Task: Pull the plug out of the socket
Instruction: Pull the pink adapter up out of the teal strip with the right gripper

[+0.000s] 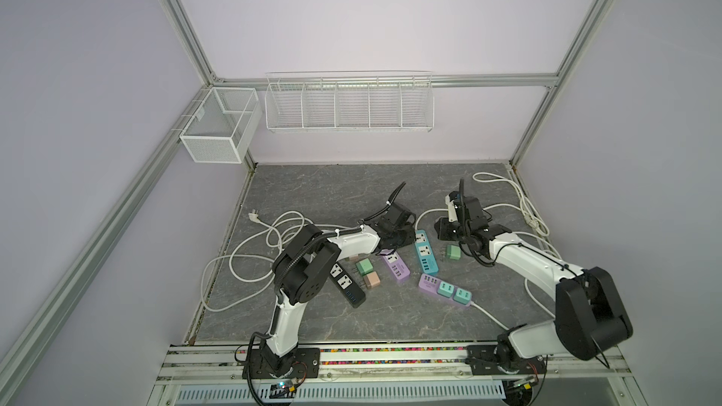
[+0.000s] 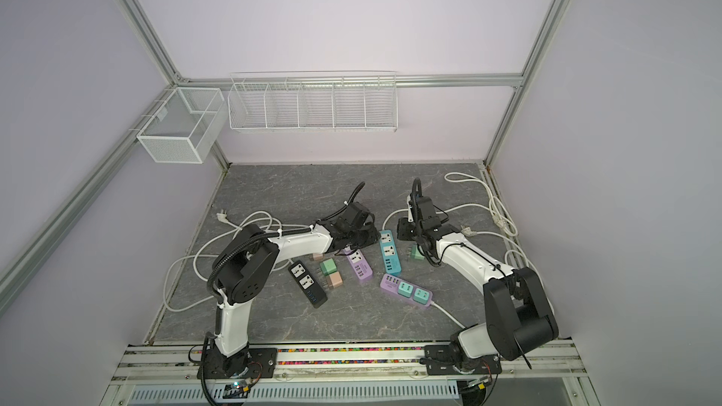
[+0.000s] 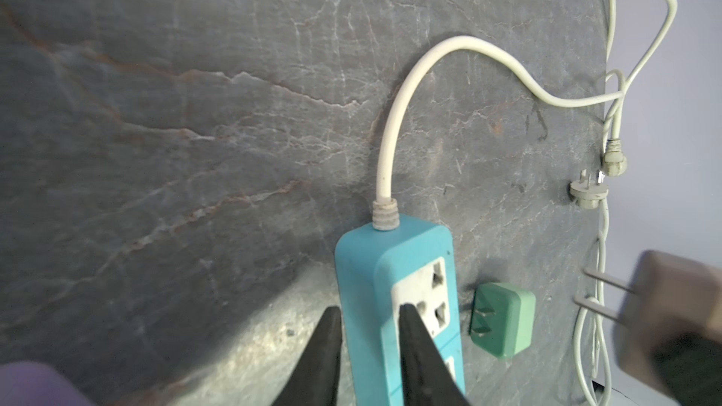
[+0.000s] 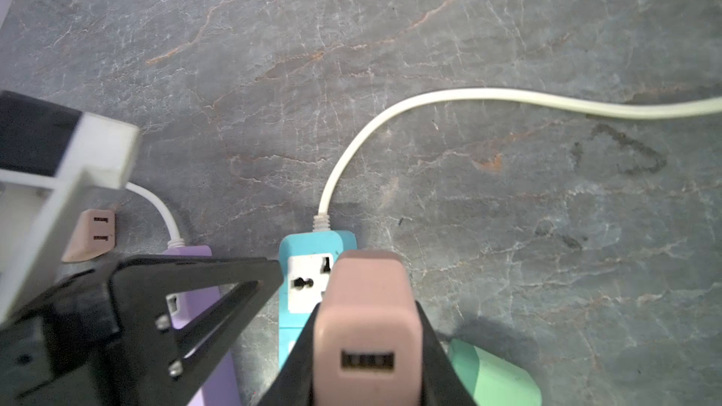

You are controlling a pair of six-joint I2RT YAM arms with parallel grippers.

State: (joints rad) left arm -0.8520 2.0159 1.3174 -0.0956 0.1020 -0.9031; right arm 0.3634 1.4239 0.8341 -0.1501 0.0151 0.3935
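Note:
The blue power strip (image 1: 426, 253) (image 3: 394, 267) lies flat mid-table with its white cord leading away. My left gripper (image 3: 369, 314) (image 1: 410, 238) is shut on the strip's cord end, one finger beside its edge and the other on its white socket face (image 4: 308, 283). That socket is empty. My right gripper (image 4: 367, 318) (image 1: 443, 228) is shut on the pink plug (image 4: 367, 306), a USB charger block. In the left wrist view the pink plug (image 3: 672, 306) hangs blurred to the side of the strip with both bare prongs (image 3: 609, 287) out in the air.
A green plug (image 1: 453, 253) (image 3: 504, 318) lies beside the blue strip under the right arm. In front are a purple strip (image 1: 395, 265), a second purple strip with two teal plugs (image 1: 443, 287), a black strip (image 1: 345, 285) and loose plugs (image 1: 365, 266). White cords (image 1: 273, 236) loop at both sides.

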